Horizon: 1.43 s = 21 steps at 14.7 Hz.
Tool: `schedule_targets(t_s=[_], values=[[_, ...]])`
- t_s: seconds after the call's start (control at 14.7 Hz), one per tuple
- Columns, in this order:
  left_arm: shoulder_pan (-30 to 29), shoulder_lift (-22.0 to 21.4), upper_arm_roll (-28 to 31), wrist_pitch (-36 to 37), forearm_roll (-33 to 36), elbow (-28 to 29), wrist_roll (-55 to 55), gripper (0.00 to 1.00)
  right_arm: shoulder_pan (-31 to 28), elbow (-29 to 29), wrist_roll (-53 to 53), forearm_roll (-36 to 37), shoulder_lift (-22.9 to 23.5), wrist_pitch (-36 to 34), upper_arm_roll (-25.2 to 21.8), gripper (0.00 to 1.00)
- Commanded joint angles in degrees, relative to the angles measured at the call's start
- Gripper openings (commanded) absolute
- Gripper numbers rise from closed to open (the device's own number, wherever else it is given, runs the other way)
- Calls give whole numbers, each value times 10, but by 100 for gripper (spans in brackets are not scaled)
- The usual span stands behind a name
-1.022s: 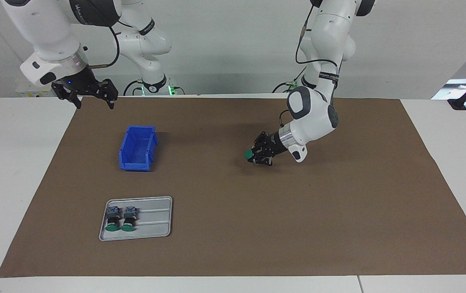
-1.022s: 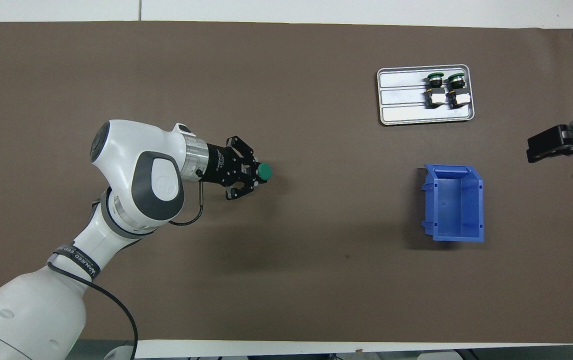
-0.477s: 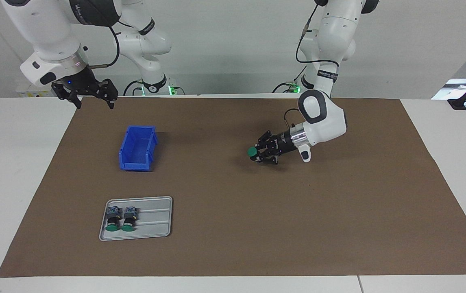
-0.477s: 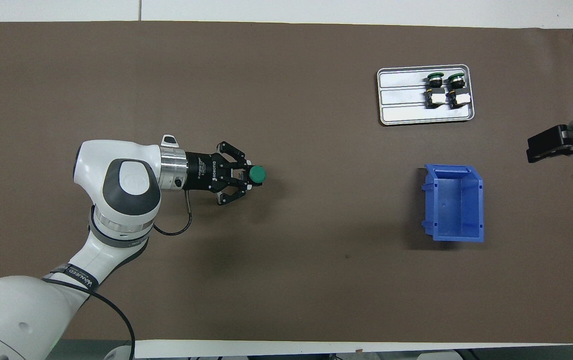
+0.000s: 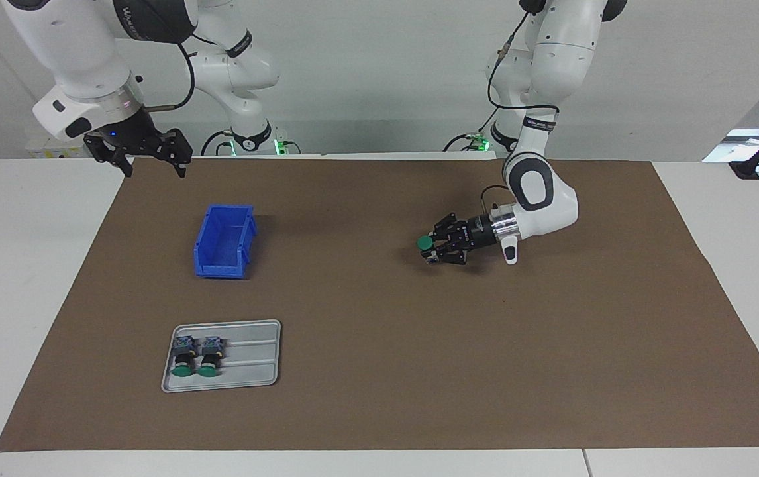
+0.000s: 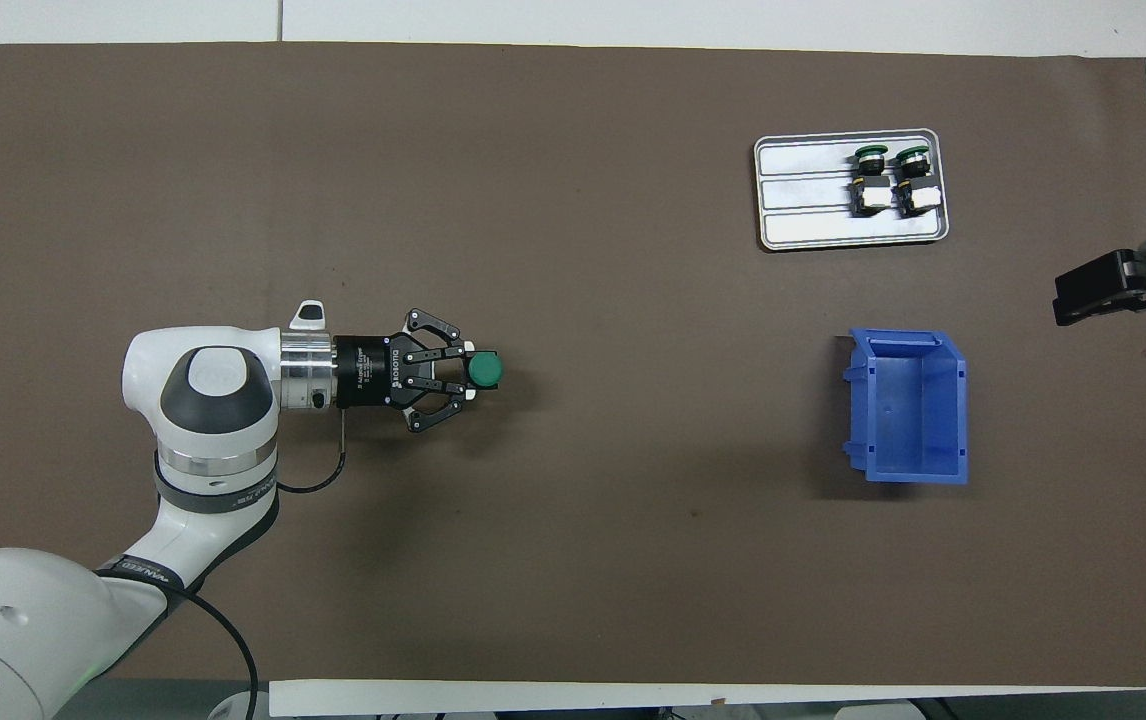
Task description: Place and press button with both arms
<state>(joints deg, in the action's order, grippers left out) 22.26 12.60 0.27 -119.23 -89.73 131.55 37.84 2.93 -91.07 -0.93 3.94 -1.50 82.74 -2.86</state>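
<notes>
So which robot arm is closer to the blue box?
Right. The right gripper waits open, up in the air near the blue box, at the brown mat's edge. The left gripper is much further off, over the middle of the mat, holding a green button.

Robotics lab: two white robot arms (image 5: pixel 538 199) mounted at white counter (image 5: pixel 22 265), brown mat (image 5: pixel 379 364) on top, bare pale wall, cables, green status lights at arm bases.
</notes>
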Motion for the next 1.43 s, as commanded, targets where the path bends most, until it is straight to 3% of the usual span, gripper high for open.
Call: schedule_targets(t_s=[0.0,0.07,0.27,1.36], values=[[-17,-15,-1,42,-22,32,-36,9,-4,-14,-8,-2,-11,7,1,99],[-35,-14,-2,48,-45,35,-46,9,-4,-14,-8,-2,-11,7,1,99],[-17,-6,-1,44,-87,40,-61,9,-4,-14,-8,-2,-11,7,1,99],[-20,15,-2,54,-117,42,-91,10,-4,-13,-8,-2,-11,7,1,99]])
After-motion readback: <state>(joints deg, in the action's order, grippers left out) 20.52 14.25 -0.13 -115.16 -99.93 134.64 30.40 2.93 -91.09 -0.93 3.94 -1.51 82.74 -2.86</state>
